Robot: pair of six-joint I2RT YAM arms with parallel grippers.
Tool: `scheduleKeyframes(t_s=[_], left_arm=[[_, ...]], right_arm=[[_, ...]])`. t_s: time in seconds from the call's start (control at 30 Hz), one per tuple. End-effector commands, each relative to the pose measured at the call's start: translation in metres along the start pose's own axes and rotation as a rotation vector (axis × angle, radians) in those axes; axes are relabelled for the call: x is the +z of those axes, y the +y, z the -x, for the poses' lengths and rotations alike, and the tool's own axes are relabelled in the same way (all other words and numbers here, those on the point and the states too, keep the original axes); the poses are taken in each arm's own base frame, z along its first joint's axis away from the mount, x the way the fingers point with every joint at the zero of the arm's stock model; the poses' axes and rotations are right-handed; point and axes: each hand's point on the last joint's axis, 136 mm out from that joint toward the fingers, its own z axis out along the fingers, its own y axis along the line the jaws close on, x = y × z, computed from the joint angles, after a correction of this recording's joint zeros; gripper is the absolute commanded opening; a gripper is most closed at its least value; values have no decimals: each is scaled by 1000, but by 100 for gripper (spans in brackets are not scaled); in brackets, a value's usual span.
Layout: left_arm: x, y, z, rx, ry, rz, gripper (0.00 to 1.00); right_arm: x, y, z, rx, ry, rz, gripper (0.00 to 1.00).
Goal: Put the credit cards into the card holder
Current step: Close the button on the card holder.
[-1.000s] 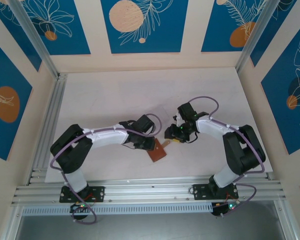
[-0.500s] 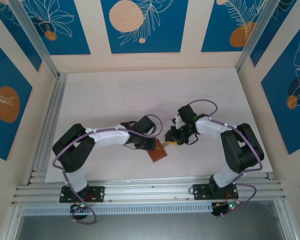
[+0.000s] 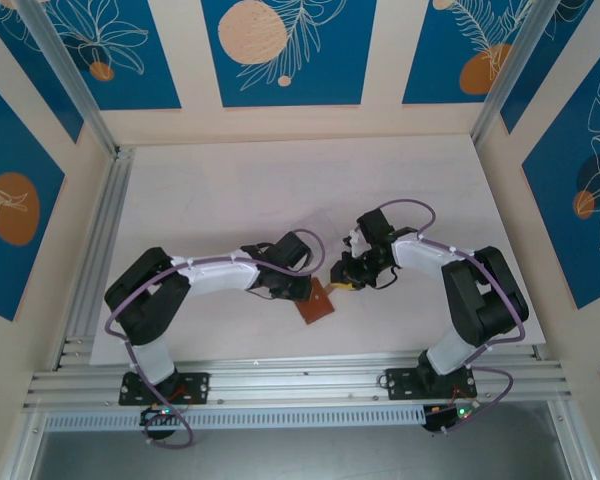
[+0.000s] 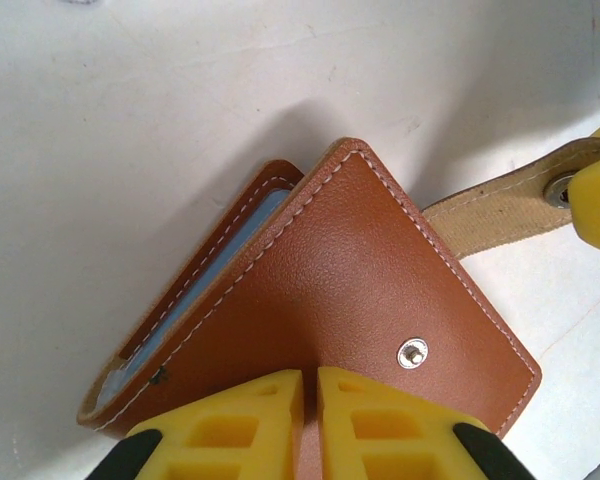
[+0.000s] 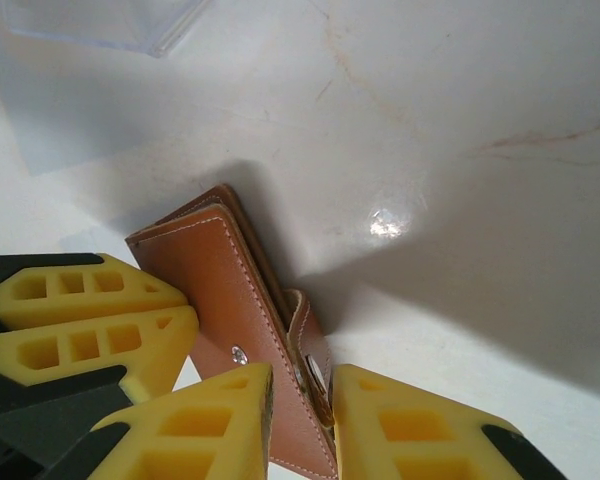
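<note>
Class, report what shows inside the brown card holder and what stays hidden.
Between the covers of the card holder, a strip of blue-grey lining shows; the brown cover hides the rest.

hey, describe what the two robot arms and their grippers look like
The left arm and right arm have white links between black joints, with a purple cable looped along each. The left gripper and right gripper carry blocky yellow fingers with square hollow cells on black mounts.
</note>
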Motion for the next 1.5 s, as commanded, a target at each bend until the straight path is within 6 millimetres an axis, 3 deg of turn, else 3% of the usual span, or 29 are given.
scheduleKeyframes(t_s=[0.0,0.33,0.77,0.87,1.2,1.47], left_arm=[[21,16,-30,-3,88,57,12],[23,17,-31,-4,93,57,12],[24,17,-33,-5,98,58,12],[23,17,-32,-5,96,58,12],[26,16,-32,-15,99,49,11],[27,17,-34,-19,99,47,11]], right_arm=[[-7,14,0,-26,-3,62,26],[-8,17,2,-22,2,80,24],[-7,18,1,-30,10,86,6],[-4,21,-5,-55,25,87,0],[15,36,-34,-172,127,93,0],[27,21,-40,-191,150,-51,0]])
